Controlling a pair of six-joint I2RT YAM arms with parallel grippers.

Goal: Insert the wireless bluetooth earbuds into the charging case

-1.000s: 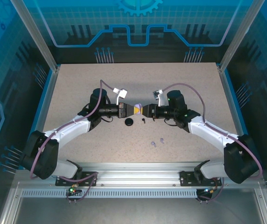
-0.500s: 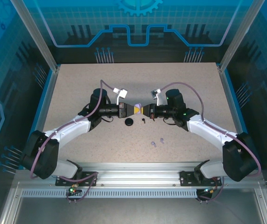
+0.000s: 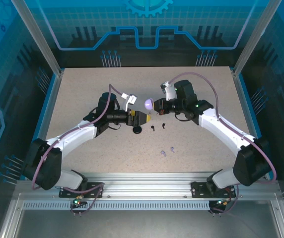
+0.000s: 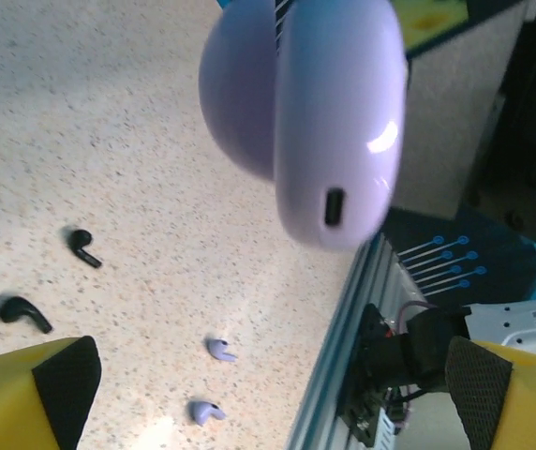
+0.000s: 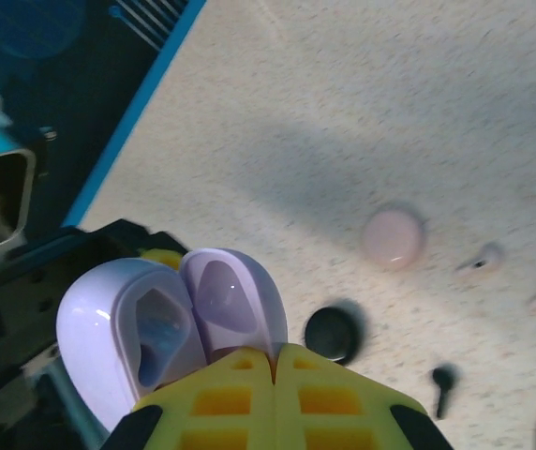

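Above speckled tabletop (image 3: 107,89), right tool (image 5: 275,361) pinches lilac case (image 5: 156,319) near left tool (image 3: 143,117).

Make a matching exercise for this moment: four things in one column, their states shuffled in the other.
Things:
1. lilac case
2. left gripper
3. black earbuds
4. right gripper

States:
A. open, holding nothing
B. lying loose on the table
C. shut on the lilac case
D. up in the air, lid open

Pairs: 1-D; 2-A; 3-B; 4-C
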